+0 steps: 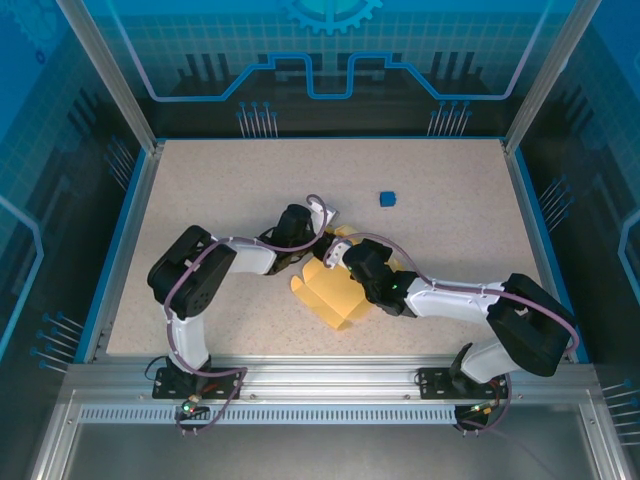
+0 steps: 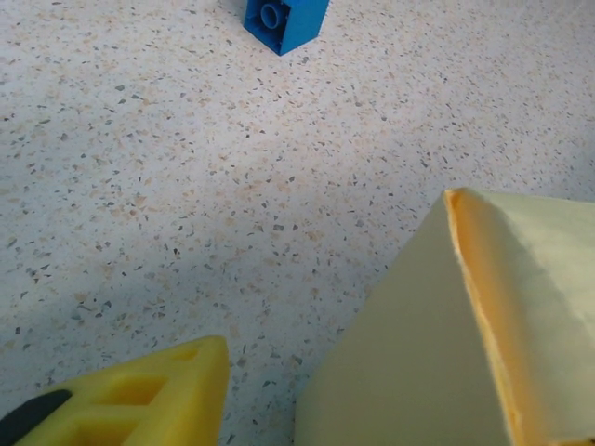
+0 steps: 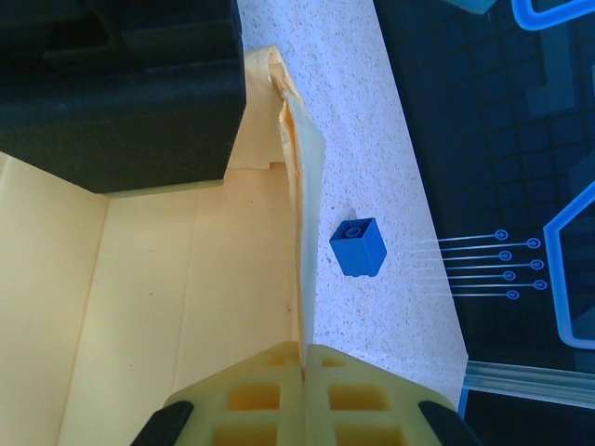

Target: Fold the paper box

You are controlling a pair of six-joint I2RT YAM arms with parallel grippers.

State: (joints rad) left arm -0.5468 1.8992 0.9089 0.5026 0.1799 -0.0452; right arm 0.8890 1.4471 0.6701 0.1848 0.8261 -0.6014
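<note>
The paper box point(image 1: 335, 292) is pale yellow card, partly folded, lying mid-table between both arms. My right gripper point(image 3: 303, 358) is shut on the upper edge of one raised wall point(image 3: 296, 214), the thin card pinched between its yellow fingers point(image 3: 251, 395). In the top view that gripper point(image 1: 333, 254) sits over the box's far edge. My left gripper point(image 1: 327, 232) is just behind the box. One of its yellow fingers point(image 2: 139, 400) stands a gap away from a raised panel point(image 2: 437, 353) of the box. The other finger is hidden behind that panel.
A small blue cube point(image 1: 388, 198) sits on the speckled table point(image 1: 220, 190) beyond the box, to the right; it also shows as the blue cube point(image 2: 284, 20) ahead of the left wrist and the blue cube point(image 3: 358, 247) beside the pinched wall. Blue-edged walls ring the table.
</note>
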